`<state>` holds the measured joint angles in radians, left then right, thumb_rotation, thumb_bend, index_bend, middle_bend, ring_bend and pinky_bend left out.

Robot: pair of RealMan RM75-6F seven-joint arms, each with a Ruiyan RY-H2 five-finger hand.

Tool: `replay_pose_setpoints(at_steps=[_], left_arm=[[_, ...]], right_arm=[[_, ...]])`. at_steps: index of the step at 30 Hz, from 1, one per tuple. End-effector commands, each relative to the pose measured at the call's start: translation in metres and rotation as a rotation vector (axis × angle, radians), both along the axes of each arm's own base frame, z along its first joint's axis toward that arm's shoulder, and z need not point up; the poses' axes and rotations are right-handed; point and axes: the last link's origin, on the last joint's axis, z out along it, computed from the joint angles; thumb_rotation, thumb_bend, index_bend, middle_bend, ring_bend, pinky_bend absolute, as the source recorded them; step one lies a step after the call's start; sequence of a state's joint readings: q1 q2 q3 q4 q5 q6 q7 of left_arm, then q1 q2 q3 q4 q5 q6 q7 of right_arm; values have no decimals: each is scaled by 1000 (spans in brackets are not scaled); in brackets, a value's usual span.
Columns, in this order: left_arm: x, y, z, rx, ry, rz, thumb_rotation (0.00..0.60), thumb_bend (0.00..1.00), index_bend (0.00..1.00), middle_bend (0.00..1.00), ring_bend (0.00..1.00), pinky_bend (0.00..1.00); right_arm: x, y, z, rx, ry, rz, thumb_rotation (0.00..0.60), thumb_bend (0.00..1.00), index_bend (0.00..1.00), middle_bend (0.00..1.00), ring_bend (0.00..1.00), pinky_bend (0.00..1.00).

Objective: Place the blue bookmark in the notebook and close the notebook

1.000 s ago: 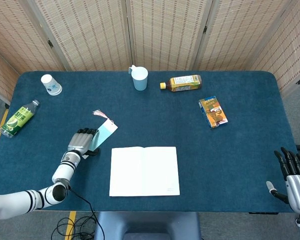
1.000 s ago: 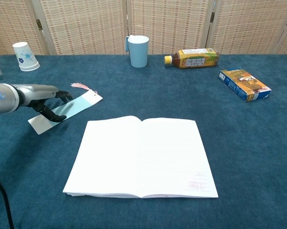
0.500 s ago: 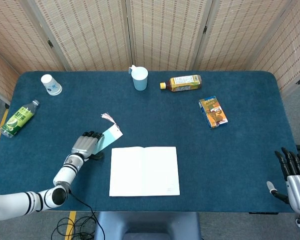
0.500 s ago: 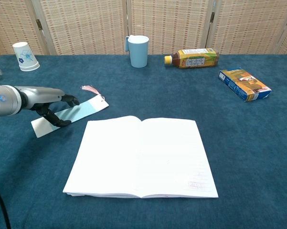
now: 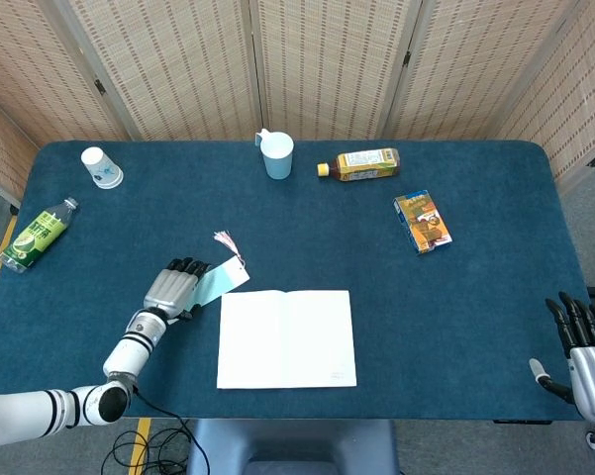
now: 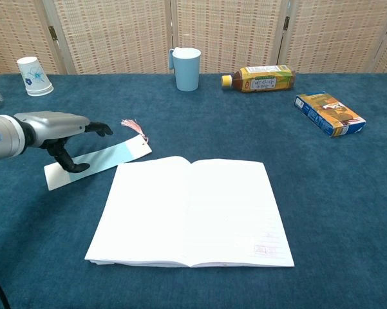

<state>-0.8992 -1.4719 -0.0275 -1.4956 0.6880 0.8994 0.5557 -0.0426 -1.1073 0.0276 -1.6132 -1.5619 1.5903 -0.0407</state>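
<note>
The blue bookmark now lies just off the left edge of the open notebook, its pink tassel pointing toward the bench's far edge. A second ago it sat further left and further from the pages; you have slid it rightward and toward the notebook. Your left robot hand rides along with it, thumb pressing down on the bookmark's left end while the other fingers reach out above the strip. In the chest view the strip looks flat on the blue bench, though you cannot tell whether its left end is lifted.

The notebook has not moved: it lies open, both pages blank, near the front edge at the middle. Your right robot hand waits at the front right corner, fingers apart and holding nothing, as before.

Along the far edge stand a light blue mug and, just right of it, a tea bottle on its side. A small carton lies toward the right edge. A paper cup sits at the far left corner, with a green bottle lying by the left edge. Nothing stands between bookmark and notebook.
</note>
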Motion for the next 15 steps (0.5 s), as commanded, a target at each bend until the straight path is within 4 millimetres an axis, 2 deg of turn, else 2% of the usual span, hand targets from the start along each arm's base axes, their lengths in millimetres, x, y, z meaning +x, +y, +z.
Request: replay_pose_setpoints(at_steps=[1,15], left_arm=[[-4,-2,-5,-1,14,2,600,427,97,92,0,111],[-11,1,-19,31,76,-16,600,400,96,72,0,111]], right_arm=[[-1,0,0,1,-1,-1,600,211,0,26,0,0],[-3,1,0,-3,-3,-5,600,211,0,25,0,0]])
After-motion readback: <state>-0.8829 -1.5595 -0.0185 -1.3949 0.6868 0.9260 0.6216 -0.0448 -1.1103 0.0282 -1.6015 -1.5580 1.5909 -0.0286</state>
